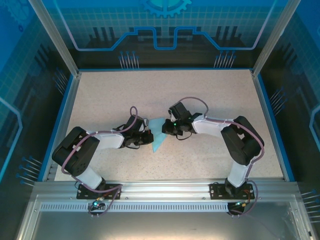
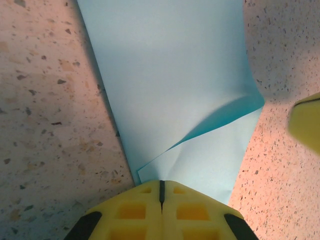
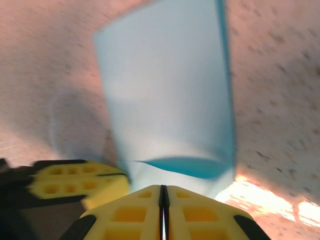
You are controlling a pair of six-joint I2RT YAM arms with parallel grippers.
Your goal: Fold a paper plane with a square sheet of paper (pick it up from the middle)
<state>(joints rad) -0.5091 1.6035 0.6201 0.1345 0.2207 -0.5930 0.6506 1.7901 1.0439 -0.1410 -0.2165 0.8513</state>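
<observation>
Paper: light blue folded paper sheet (image 1: 159, 134) midway across my speckled table (image 1: 100, 95), long axis near-to-far edge.
Claws: left gripper (image 2: 161, 184) and right gripper (image 3: 162, 189), fingers together, flank it.

Speckled table (image 1: 210, 95), creased light blue paper (image 1: 159, 134) (one flap raised) near its middle.

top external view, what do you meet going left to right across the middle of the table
blue left table rail → left arm's black elbow → light blue folded sheet of paper → right arm's black elbow → blue right table rail
</observation>
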